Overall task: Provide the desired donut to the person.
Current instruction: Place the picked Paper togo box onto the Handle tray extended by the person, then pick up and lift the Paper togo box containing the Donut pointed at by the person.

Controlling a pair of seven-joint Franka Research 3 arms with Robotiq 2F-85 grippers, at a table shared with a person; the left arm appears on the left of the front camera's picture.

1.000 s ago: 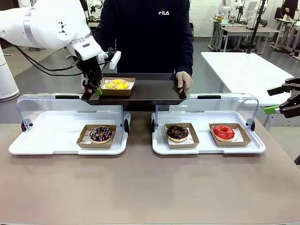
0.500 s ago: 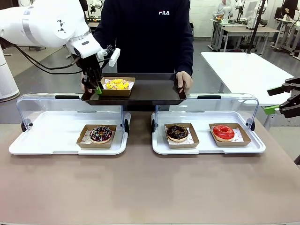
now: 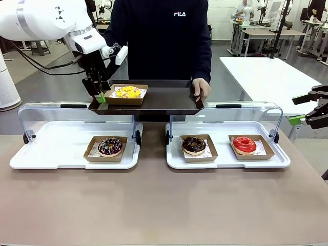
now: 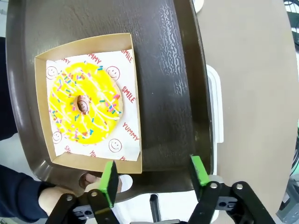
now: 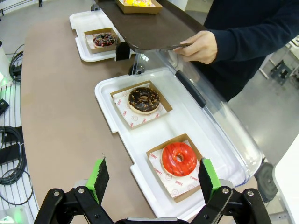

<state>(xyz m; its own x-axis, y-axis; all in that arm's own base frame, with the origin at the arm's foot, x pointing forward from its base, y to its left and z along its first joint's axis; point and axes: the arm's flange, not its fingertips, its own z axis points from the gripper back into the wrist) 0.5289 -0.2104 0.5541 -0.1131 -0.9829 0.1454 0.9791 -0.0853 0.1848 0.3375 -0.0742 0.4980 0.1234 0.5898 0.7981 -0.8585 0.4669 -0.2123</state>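
Note:
The yellow sprinkled donut (image 3: pixel 128 92) lies in its cardboard tray (image 4: pixel 133 100) on the dark serving tray (image 3: pixel 164 100). The person (image 3: pixel 164 36) in black holds that tray up by both ends, one hand (image 3: pixel 201 88) at its right end. My left gripper (image 3: pixel 97 89) hovers open just above the tray's left end, apart from the cardboard. In the left wrist view its green pads (image 4: pixel 110 177) stand wide with nothing gripped. At the right edge of the table my right gripper (image 3: pixel 307 113) is open too, to the right of the red donut (image 5: pixel 178 158).
Two white lidded trays stand open on the table. The left tray (image 3: pixel 51 148) holds a chocolate sprinkled donut (image 3: pixel 110 146). The right tray (image 3: pixel 225 161) holds a chocolate donut (image 3: pixel 194 145) and the red donut (image 3: pixel 244 144). The near half of the table (image 3: pixel 154 205) is bare.
My left gripper has opened off the yellow donut's cardboard tray and drawn up and to the left. The donut stays on the person's serving tray. The right arm has not moved.

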